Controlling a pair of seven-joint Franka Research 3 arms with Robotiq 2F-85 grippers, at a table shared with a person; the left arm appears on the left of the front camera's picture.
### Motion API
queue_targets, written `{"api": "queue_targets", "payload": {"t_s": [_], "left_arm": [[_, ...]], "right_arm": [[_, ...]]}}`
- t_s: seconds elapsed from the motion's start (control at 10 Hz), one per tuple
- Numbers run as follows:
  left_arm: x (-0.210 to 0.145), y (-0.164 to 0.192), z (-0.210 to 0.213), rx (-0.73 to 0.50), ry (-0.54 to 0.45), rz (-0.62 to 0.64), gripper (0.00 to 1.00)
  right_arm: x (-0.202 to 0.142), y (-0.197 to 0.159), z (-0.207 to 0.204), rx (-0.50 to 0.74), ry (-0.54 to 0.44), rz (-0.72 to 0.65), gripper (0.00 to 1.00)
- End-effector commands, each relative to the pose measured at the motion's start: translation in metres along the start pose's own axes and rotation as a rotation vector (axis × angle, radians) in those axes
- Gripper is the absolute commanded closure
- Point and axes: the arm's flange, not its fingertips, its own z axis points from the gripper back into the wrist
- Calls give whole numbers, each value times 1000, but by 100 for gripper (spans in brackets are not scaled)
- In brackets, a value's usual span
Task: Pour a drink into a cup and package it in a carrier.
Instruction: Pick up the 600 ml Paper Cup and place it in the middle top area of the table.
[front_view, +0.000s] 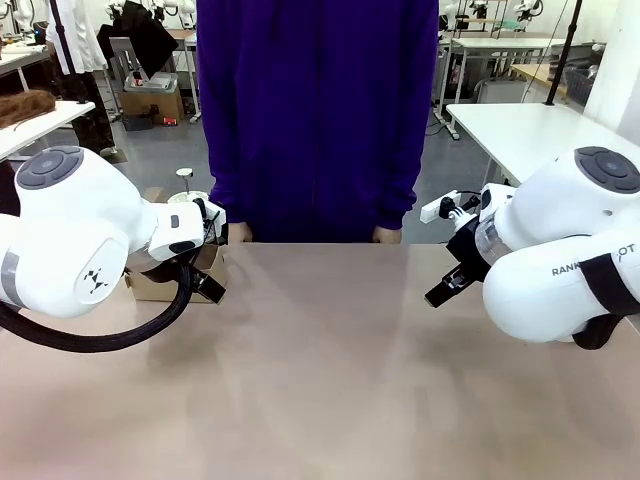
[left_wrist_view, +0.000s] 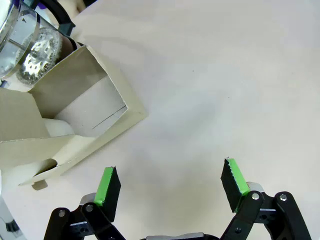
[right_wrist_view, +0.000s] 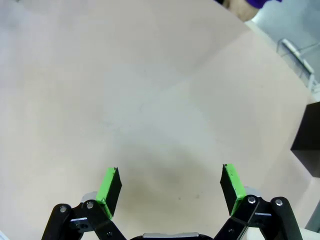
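Beige tabletop runs across to a person in a purple top standing at the far edge. Left gripper hangs over bare table, its green pads spread wide and holding nothing; near one finger, not touching, sits the brown cardboard carrier, an open slot showing, with a clear glass vessel just past it. Right gripper is equally wide and empty above bare surface, with a black box off to the side
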Motion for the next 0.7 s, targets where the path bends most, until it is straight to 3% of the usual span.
{"api": "queue_targets", "payload": {"t_s": [0.0, 0.3, 0.6], "left_arm": [[0, 0, 0, 0, 0, 0, 0], [0, 0, 0, 0, 0, 0, 0], [0, 0, 0, 0, 0, 0, 0]], "right_arm": [[0, 0, 0, 0, 0, 0, 0], [0, 0, 0, 0, 0, 0, 0], [49, -48, 60, 35, -29, -16, 0]]}}
